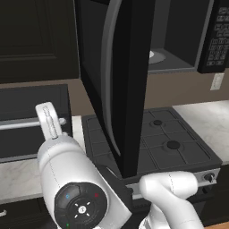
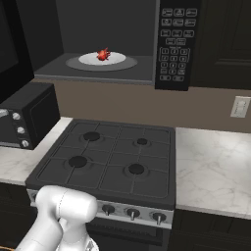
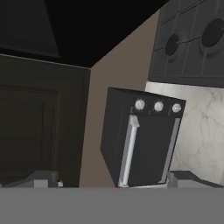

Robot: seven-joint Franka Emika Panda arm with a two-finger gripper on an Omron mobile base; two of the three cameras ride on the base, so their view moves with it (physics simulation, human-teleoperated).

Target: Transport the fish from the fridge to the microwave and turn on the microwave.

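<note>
Fish on plate inside microwave

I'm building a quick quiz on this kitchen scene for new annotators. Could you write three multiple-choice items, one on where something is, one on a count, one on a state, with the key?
1. Where is the fish?
A. on the white plate inside the microwave
B. on a stove burner
C. on the marble counter

2. How many burners does the stove have?
A. two
B. four
C. six

3. What state is the microwave door in?
A. shut
C. removed
B. swung open

Key:
1 A, the right base view shows the red-orange fish lying on the plate in the microwave's open cavity.
2 B, four round burners show on the stovetop in the right base view.
3 B, the left base view shows the door with its curved grey handle standing out over the stove, the cavity exposed behind it.
</note>
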